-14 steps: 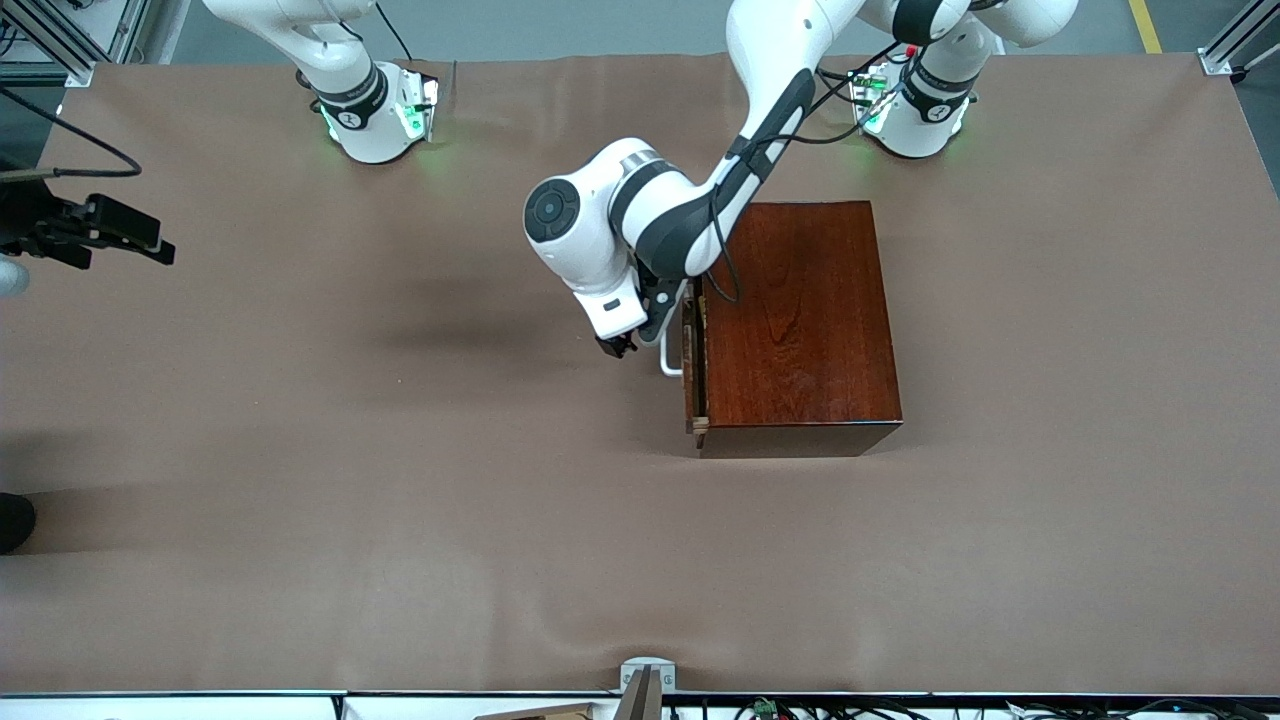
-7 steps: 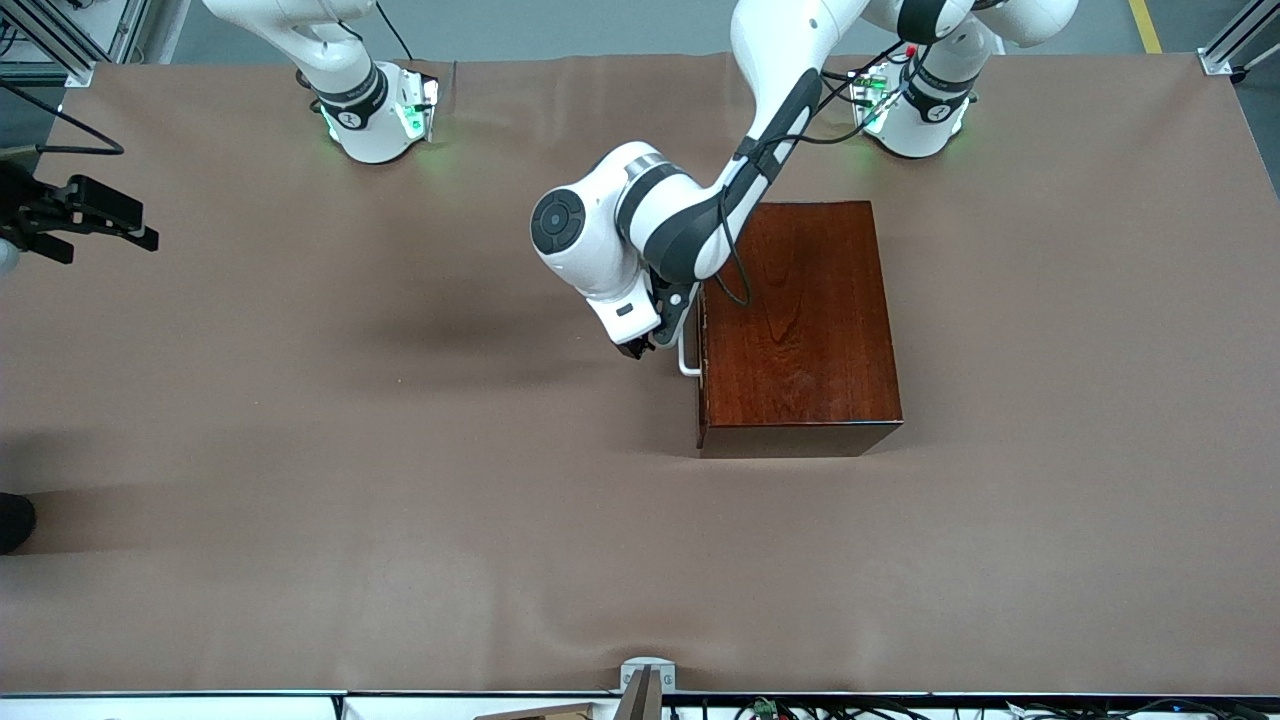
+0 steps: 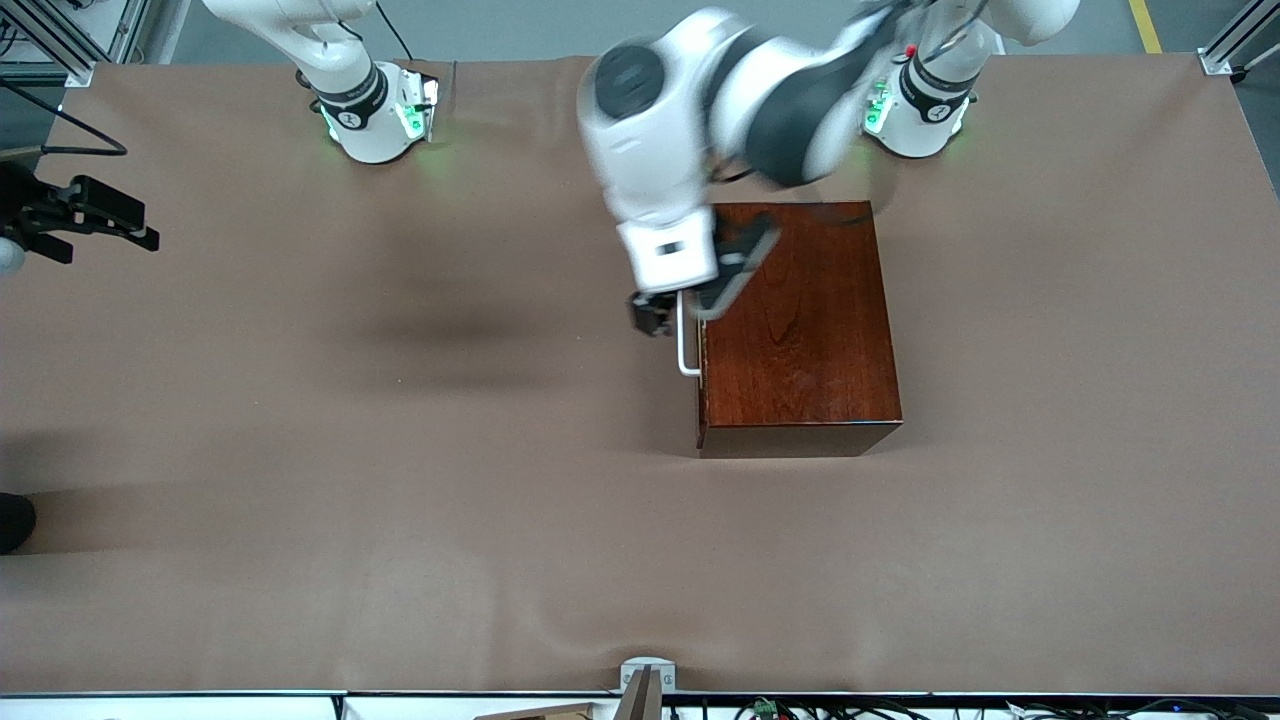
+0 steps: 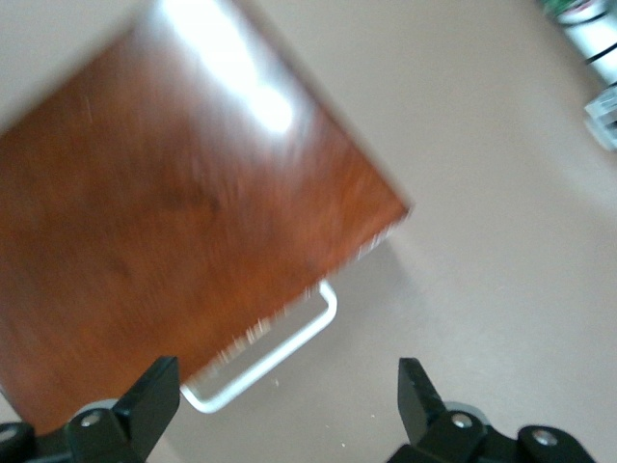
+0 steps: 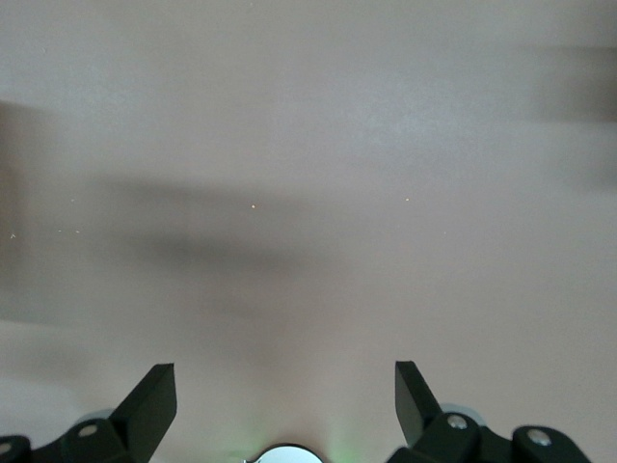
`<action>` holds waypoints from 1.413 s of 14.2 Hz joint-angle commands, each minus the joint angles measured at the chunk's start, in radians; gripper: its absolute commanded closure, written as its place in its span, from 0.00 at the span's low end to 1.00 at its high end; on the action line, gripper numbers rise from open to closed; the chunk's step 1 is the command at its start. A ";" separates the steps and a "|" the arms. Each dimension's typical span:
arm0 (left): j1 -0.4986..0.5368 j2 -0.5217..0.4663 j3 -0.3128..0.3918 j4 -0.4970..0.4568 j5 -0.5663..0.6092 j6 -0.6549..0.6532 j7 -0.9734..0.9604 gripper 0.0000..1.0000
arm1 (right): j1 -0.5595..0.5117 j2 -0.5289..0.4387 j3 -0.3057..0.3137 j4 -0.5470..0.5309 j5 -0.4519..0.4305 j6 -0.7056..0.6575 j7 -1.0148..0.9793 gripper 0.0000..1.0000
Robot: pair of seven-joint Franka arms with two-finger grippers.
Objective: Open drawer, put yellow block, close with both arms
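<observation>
The dark reddish-brown box (image 3: 800,320) (image 4: 183,212) stands toward the left arm's end of the table. Its drawer is pushed in flush, so only the white bar handle (image 3: 685,345) (image 4: 265,357) sticks out. My left gripper (image 3: 655,315) (image 4: 284,400) hangs open over the table in front of the drawer, well above the handle and gripping nothing. My right gripper (image 3: 90,215) (image 5: 286,395) waits open over bare table at the right arm's end. The yellow block is out of view.
The brown table cover (image 3: 400,450) spreads wide in front of the drawer. A metal bracket (image 3: 645,680) sits at the table edge nearest the front camera. A dark object (image 3: 15,520) pokes in at the right arm's end.
The drawer, slightly open a second ago, has slid shut. My left arm has since swung up and back toward its base. The right gripper drifted a little toward the table's end.
</observation>
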 commanded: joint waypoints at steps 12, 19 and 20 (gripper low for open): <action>0.470 -0.405 -0.028 -0.193 0.008 -0.241 1.157 0.00 | 0.001 -0.026 0.006 -0.025 -0.022 0.004 -0.010 0.00; 0.805 -0.581 -0.252 -0.452 0.002 -0.118 1.410 0.00 | 0.001 -0.026 0.006 -0.025 -0.022 0.000 -0.010 0.00; 0.809 -0.584 -0.251 -0.453 -0.001 -0.125 1.414 0.00 | 0.001 -0.026 0.006 -0.025 -0.022 0.000 -0.010 0.00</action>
